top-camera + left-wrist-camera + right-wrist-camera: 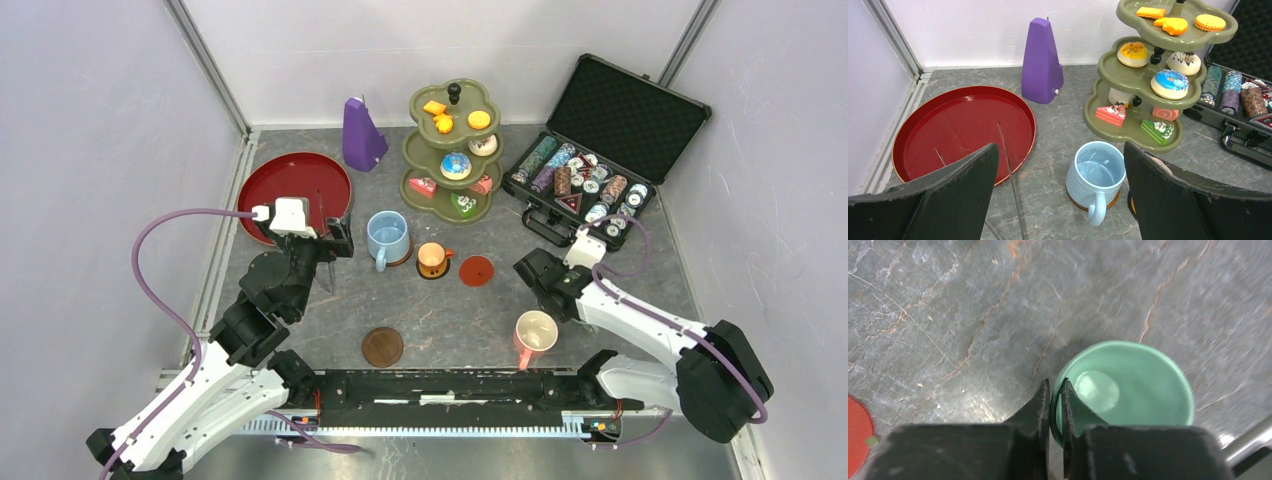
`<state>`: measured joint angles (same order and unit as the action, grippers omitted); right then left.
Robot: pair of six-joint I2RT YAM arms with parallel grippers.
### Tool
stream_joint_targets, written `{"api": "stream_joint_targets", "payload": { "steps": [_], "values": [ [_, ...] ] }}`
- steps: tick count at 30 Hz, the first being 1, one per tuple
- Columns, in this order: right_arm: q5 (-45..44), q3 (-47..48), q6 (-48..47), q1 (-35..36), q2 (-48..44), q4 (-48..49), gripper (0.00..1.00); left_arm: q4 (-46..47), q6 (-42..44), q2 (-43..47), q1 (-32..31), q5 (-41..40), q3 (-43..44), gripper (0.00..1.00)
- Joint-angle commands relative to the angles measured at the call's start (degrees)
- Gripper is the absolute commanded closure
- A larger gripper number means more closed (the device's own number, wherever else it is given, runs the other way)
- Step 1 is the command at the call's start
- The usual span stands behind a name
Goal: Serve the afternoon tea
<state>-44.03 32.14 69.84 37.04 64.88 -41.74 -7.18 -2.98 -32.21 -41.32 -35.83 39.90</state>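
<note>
Pinching the rim of the teal mug, the right claw has its jaws almost pressed together, one finger inside the cup and one outside. The mug stands upright on the grey table, right of the red coaster. From above, the arm hides this mug. The pink mug sits just nearer, apart from the claw. The left claw is spread wide and touches nothing, hovering near the blue mug. That mug is upright on the left, with the orange mug just to its right. The olive-green stand stands beyond them, cakes on all three tiers.
</note>
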Motion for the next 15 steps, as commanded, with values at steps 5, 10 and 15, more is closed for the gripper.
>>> {"api": "stream_joint_targets", "payload": {
  "steps": [5,10,15],
  "values": [
    [-7.4,11.4,-31.3,-0.2,4.9,10.4,1.0,1.3,-1.9,0.4,0.3,0.2,0.6,0.0],
    [19.4,13.2,-64.1,0.0,4.3,26.0,1.0,1.4,-1.9,0.3,0.3,0.1,0.4,0.0],
    [33.5,17.8,-75.7,3.3,8.6,26.3,1.0,1.5,-1.7,0.0,0.3,-0.1,0.6,0.0]
  ]
}}
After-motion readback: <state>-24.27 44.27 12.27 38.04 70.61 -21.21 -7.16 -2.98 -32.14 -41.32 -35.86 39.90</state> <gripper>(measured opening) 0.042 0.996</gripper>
